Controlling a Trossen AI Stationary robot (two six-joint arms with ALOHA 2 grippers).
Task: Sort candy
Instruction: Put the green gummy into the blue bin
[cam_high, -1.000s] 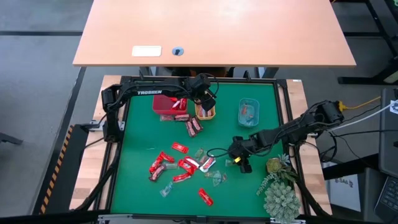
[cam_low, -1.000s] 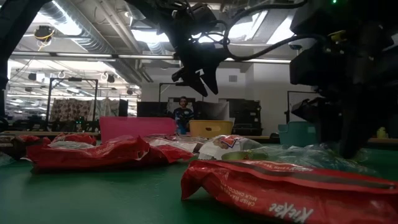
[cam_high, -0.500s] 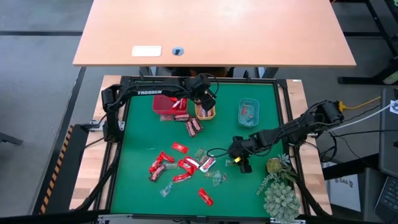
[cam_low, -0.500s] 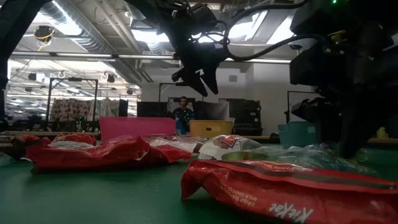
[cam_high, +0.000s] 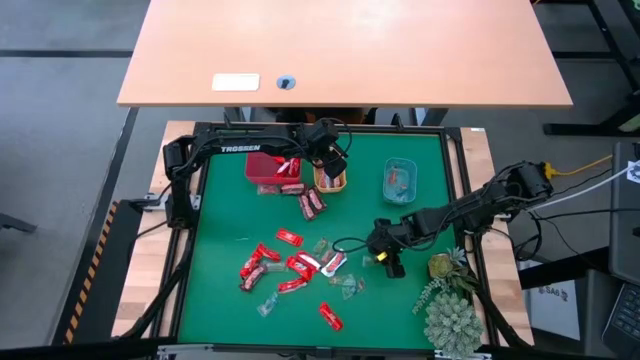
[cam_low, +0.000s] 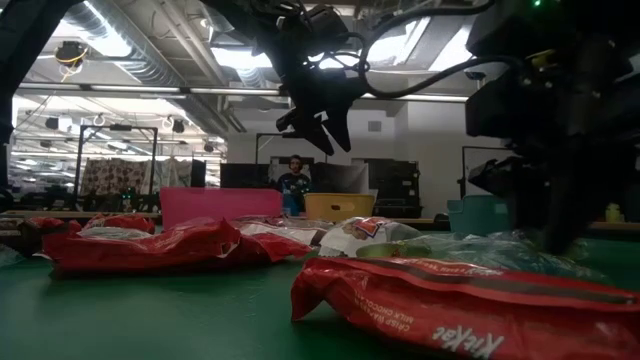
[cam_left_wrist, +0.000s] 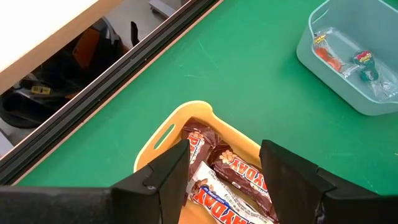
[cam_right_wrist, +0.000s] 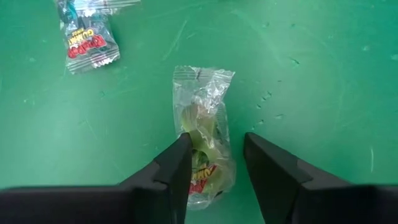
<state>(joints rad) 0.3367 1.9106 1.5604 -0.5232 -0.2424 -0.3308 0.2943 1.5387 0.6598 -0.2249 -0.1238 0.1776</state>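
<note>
Jaws apart on both arms, as I read it. From the high view, the left gripper (cam_high: 333, 160) hangs over the orange tray (cam_high: 331, 178), while the right gripper (cam_high: 388, 263) sits low on the green table (cam_high: 230, 215) amid scattered candy (cam_high: 290, 270). My left wrist view shows glossy brown bar wrappers (cam_left_wrist: 233, 177) lying in that rounded tray, below the fingers. My right wrist view shows a crinkly clear greenish sweet (cam_right_wrist: 202, 124) lying between the fingers (cam_right_wrist: 171, 174), not yet clamped.
</note>
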